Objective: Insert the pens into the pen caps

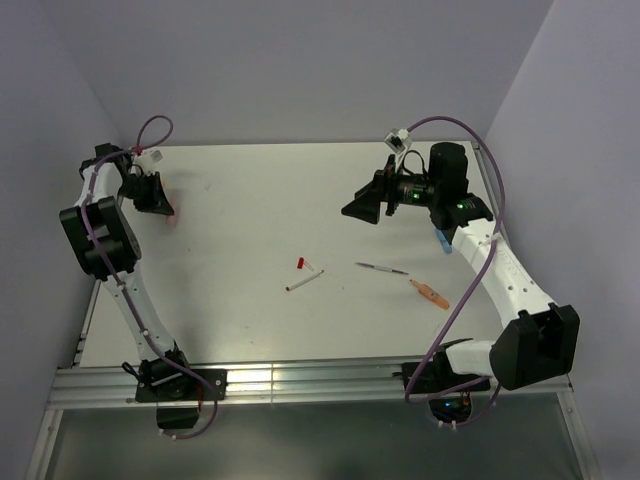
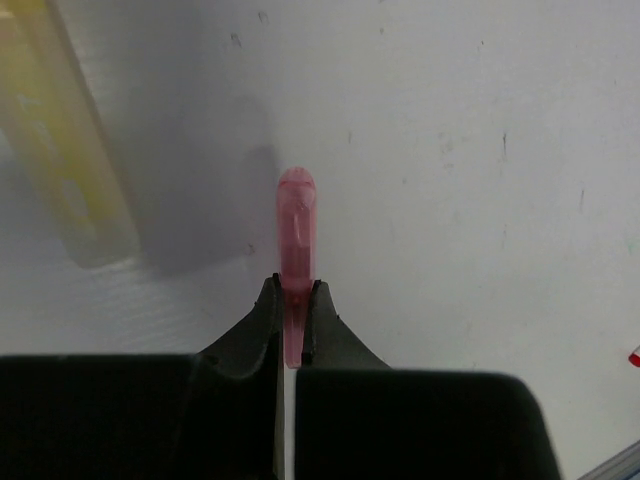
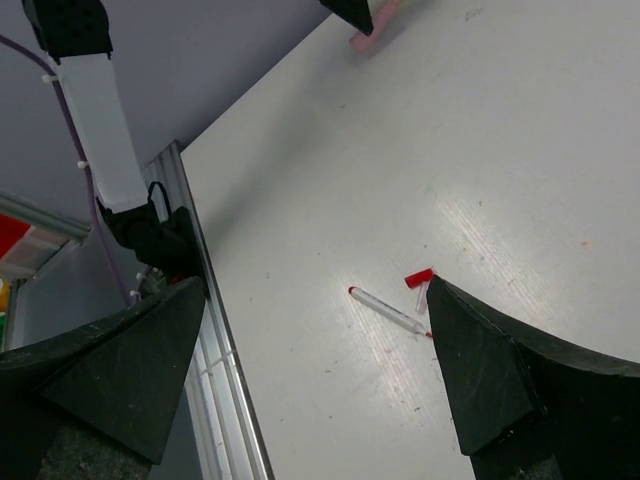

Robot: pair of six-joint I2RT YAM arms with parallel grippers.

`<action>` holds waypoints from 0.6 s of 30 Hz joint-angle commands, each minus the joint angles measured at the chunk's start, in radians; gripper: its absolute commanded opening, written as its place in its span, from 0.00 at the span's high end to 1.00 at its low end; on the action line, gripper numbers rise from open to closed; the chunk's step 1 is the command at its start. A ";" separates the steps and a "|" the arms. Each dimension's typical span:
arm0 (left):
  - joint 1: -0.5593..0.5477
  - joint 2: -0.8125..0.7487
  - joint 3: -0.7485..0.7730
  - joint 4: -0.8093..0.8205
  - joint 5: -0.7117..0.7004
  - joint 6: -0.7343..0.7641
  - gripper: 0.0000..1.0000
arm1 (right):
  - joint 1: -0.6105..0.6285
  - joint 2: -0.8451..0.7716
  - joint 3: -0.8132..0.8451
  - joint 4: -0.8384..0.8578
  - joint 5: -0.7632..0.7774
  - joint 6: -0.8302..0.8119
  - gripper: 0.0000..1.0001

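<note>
My left gripper (image 1: 163,200) is at the far left of the table, shut on a stubby pink pen (image 2: 297,225) whose rounded end sticks out past the fingertips, just above the table. A blurred yellow pen (image 2: 62,140) lies to its left. My right gripper (image 1: 358,209) is open and empty, raised over the table's right middle. Below it lie a thin white pen (image 1: 305,281) and a small red cap (image 1: 303,264), both also in the right wrist view, the pen (image 3: 388,311) beside the cap (image 3: 420,278). A thin grey pen (image 1: 381,268) and an orange pen (image 1: 430,294) lie to the right.
A blue pen (image 1: 443,240) lies partly hidden by the right arm. A metal rail (image 1: 320,380) runs along the table's near edge. Walls close in the table at the back and on both sides. The left arm (image 3: 100,120) shows in the right wrist view.
</note>
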 commanded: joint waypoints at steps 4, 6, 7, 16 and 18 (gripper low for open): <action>-0.019 0.037 0.099 0.031 0.000 0.016 0.96 | -0.002 0.007 0.025 0.001 -0.027 -0.023 0.00; -0.024 0.063 0.116 0.039 0.002 0.006 0.95 | -0.001 0.007 0.022 0.001 -0.024 -0.024 0.00; -0.024 0.072 0.136 0.040 0.000 0.000 0.95 | -0.001 0.007 0.020 0.000 -0.024 -0.024 0.00; -0.025 0.129 0.145 0.123 0.031 -0.050 0.92 | -0.001 0.017 0.023 0.000 -0.037 -0.020 0.02; -0.027 0.140 0.150 0.140 0.022 -0.058 0.91 | -0.002 0.017 0.022 0.001 -0.037 -0.020 0.03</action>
